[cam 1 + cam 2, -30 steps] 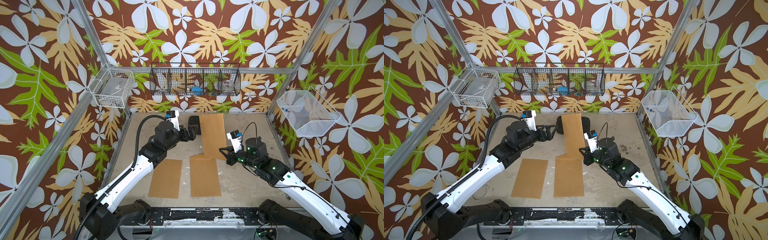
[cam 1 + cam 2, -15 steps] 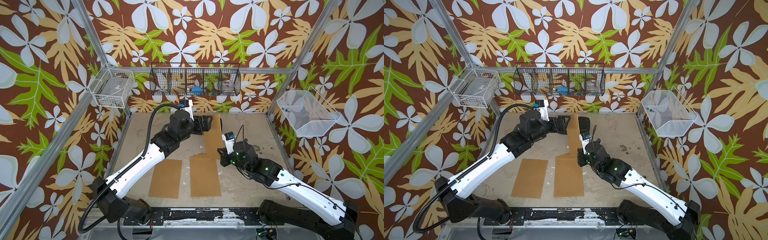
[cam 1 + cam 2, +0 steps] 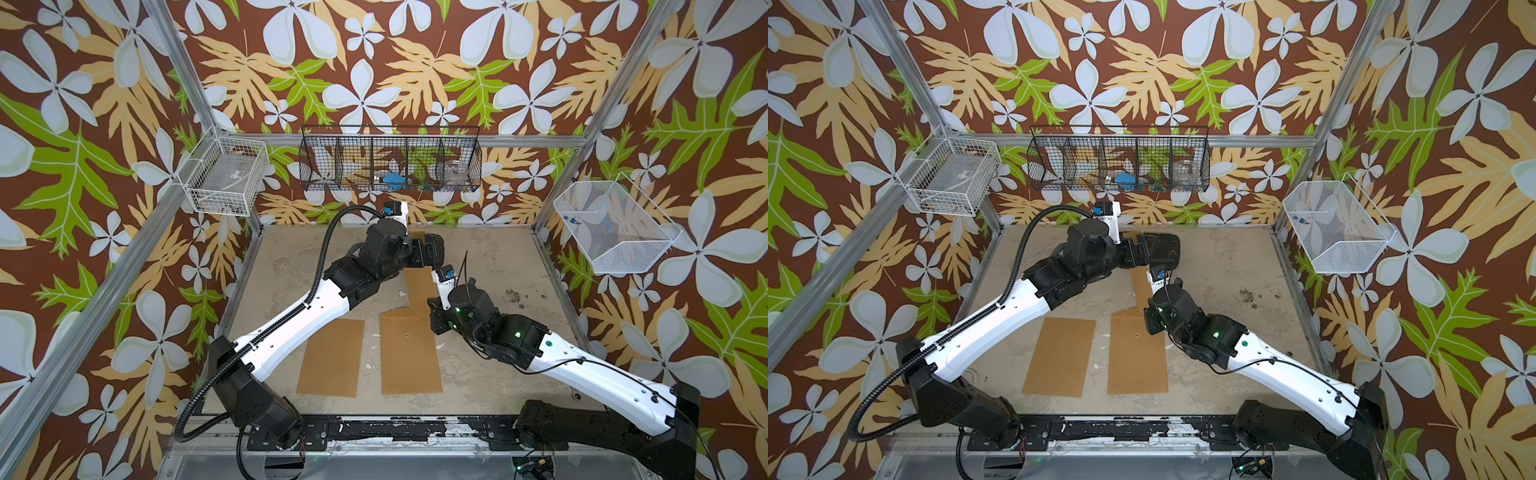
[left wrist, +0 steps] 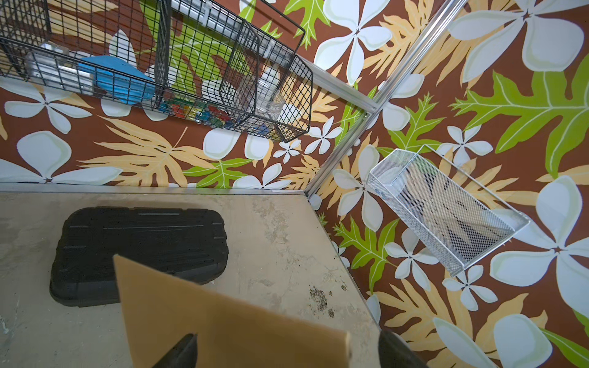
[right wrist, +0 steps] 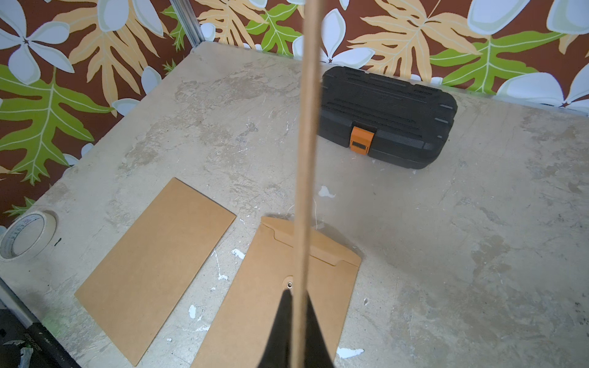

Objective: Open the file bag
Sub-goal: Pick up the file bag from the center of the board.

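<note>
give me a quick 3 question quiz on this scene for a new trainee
1. True or false: the right pincer is shut on the raised brown sheet.
2. The latch on the black case is: A orange, B green, C blue.
3. Fill in: the left pincer, astride the raised sheet's other end, is ___.
Key: 1 true; 2 A; 3 open.
</note>
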{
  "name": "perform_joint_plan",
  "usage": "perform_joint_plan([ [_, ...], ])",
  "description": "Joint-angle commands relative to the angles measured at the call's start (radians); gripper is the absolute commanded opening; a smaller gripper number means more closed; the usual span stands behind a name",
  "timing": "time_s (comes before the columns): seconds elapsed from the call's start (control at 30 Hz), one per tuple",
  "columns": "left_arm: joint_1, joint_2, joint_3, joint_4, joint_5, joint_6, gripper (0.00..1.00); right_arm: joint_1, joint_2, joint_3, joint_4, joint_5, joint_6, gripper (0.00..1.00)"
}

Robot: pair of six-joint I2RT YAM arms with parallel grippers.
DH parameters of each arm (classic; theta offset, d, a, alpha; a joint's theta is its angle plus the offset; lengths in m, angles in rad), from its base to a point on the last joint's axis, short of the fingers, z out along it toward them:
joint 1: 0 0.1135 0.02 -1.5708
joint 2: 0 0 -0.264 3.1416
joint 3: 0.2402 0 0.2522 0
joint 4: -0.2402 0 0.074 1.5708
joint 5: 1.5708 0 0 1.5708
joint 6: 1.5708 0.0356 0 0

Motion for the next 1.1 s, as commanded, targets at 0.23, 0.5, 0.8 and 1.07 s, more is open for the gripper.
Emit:
perform_joint_plan([
  [0.23, -0.014, 0.034, 0.044, -0.061, -0.064, 0.017, 0.55, 0.011, 0.012, 0.017, 0.004, 0.058, 0.002, 0.0],
  [0.5, -0.016, 0.039, 0.051, -0.062, -0.077, 0.016, 0.29, 0.013, 0.036, 0.027, 0.009, 0.033, -0.003, 0.04],
  [0.8, -0.017, 0.038, 0.053, -0.053, -0.124, 0.019, 0.19, 0.033, 0.036, 0.03, 0.033, -0.005, -0.002, 0.27],
  [1.07, -0.014, 0.022, 0.053, -0.011, -0.186, 0.041, 0.16, 0.064, 0.007, 0.016, 0.027, -0.073, 0.012, 0.45],
])
